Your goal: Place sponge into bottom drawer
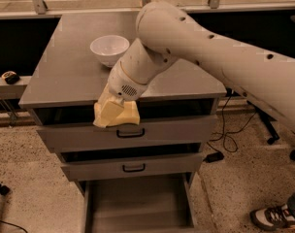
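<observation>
My gripper (113, 111) hangs at the end of the big white arm, just past the front edge of the grey cabinet top (60, 76), in front of the top drawer. It is shut on the pale yellow sponge (119, 114), which is held in the air above the drawers. The bottom drawer (138, 205) is pulled open at the foot of the cabinet, a wide shallow grey tray directly below the sponge. Its floor looks bare.
A white bowl (109, 48) stands on the cabinet top behind the arm. Two shut grey drawers with black handles (130, 133) sit above the open one. A person's shoe (272, 216) is at the lower right, cables lie on the floor right of the cabinet.
</observation>
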`<state>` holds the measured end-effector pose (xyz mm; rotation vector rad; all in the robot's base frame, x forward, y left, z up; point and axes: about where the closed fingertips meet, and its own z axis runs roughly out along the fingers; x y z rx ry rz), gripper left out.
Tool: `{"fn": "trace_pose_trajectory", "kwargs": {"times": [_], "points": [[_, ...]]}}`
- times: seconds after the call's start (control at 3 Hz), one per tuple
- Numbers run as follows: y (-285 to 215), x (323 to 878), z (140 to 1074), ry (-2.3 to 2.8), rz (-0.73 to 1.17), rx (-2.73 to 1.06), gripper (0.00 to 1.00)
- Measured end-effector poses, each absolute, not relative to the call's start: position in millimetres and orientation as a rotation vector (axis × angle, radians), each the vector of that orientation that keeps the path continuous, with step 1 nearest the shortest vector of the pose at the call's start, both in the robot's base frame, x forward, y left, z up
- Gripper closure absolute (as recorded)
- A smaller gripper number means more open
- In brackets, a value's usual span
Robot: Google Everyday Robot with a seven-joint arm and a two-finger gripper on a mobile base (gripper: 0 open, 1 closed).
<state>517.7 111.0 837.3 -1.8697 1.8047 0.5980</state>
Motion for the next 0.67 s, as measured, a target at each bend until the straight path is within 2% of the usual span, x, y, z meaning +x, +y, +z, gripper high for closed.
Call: {"fn": "trace_pose_trajectory", "kwargs": {"times": [0.33, 0.67], "points": [[113.9, 520.7, 824.8, 1.808, 0.602, -1.865, 1.0], [106.0, 510.6, 765.2, 1.77, 0.674, -1.842, 1.0]]}}
